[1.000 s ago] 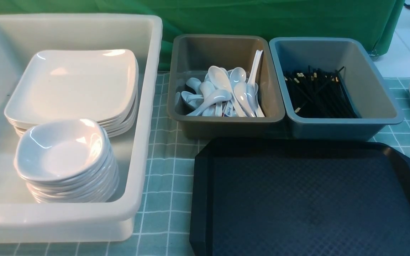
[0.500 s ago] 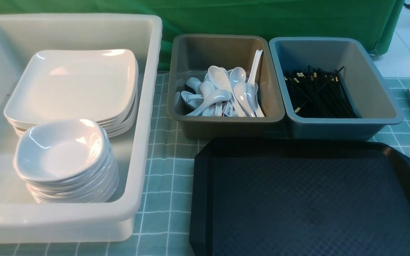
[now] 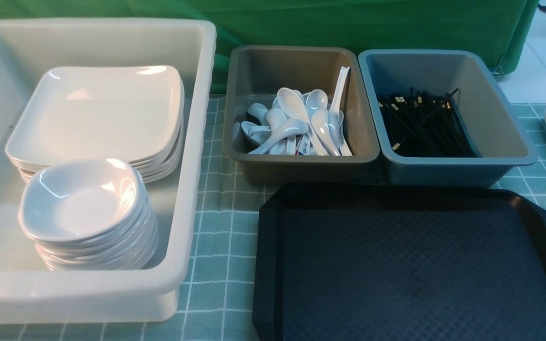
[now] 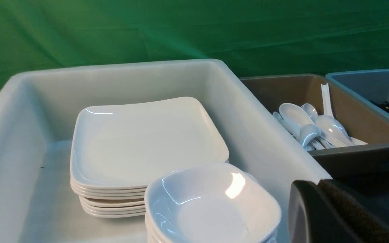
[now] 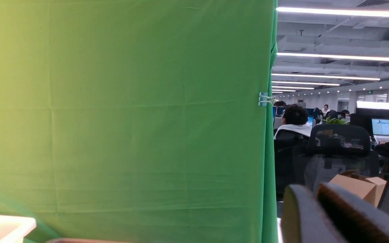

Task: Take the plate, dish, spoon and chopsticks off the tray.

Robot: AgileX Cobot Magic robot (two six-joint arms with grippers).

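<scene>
Change: You see nothing shift on the table across the last second; the front view matches the earlier pictures item for item, and neither arm enters it.
Meaning for the task: Judging from how things lie, your clearing looks finished, or a fresh setting has not yet been laid.
White tub: The big white tub (image 3: 197, 142) sits on your left side of the table and holds both stacks of crockery.
Tray: The tray (image 3: 396, 265) lies near you on the right, its textured floor bare in all the front view shows; its near edge runs out of the picture.
Plate: The plate (image 3: 95, 113) tops the stack of square plates at the far end of the tub, off the tray.
Dish: The dish (image 3: 81, 201) tops the stack of small dishes, just in front of the plates.
Grey bin: The grey bin (image 3: 301, 163) stands just beyond the tray.
Spoon: The spoon (image 3: 277, 135) lies in that bin's heap of like spoons; you cannot tell which one was the task's.
Blue-grey bin: The blue-grey bin (image 3: 458, 170) touches the grey one's right side.
Chopsticks: The chopsticks (image 3: 422, 125) lie bundled inside it.
Left gripper: The left gripper (image 4: 319, 209) shows one dark finger edge; its jaws are closed, holding nothing.
Right gripper: The right gripper (image 5: 316, 216) faces the green curtain (image 5: 123, 111), touching nothing; you cannot tell its gap.
</scene>
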